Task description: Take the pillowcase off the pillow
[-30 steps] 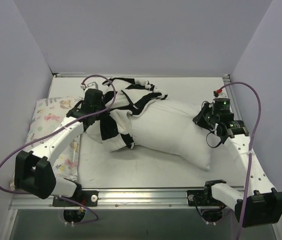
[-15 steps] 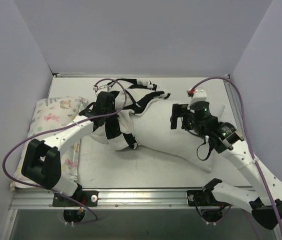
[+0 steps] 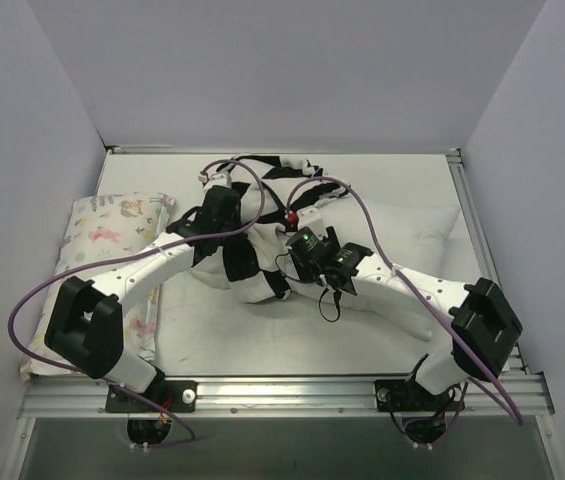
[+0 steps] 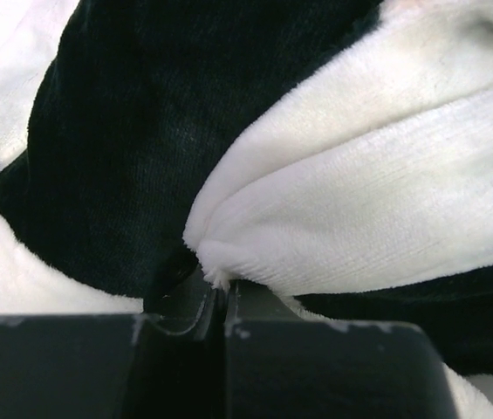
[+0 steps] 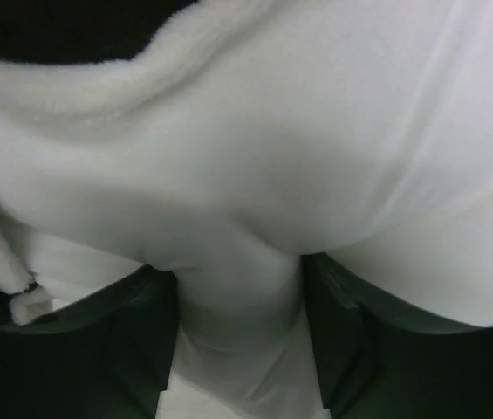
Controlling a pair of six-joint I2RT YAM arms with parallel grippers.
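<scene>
The black and white checked pillowcase [image 3: 262,192] lies bunched over the left end of the plain white pillow [image 3: 407,232], which stretches to the right across the table. My left gripper [image 3: 232,222] is buried in that bunch; in the left wrist view it [image 4: 224,292] is shut on a plush fold of the pillowcase [image 4: 359,201]. My right gripper [image 3: 297,250] presses into the pillow just right of the pillowcase's edge. Seen from the right wrist, its jaws [image 5: 239,349] stand wide apart, white pillow cloth [image 5: 316,157] bulging between them, with the pillowcase's fuzzy hem [image 5: 71,87] above.
A smaller pastel floral print pillow [image 3: 112,235] lies along the table's left side, partly under my left arm. Purple cables loop over both arms. Grey walls close in the table on three sides; a metal rail [image 3: 282,392] runs along the near edge.
My right arm has swung from the pillow's far right end leftward to the pillowcase's edge, and its jaws have opened. My left gripper has shifted slightly right with the pillowcase.
</scene>
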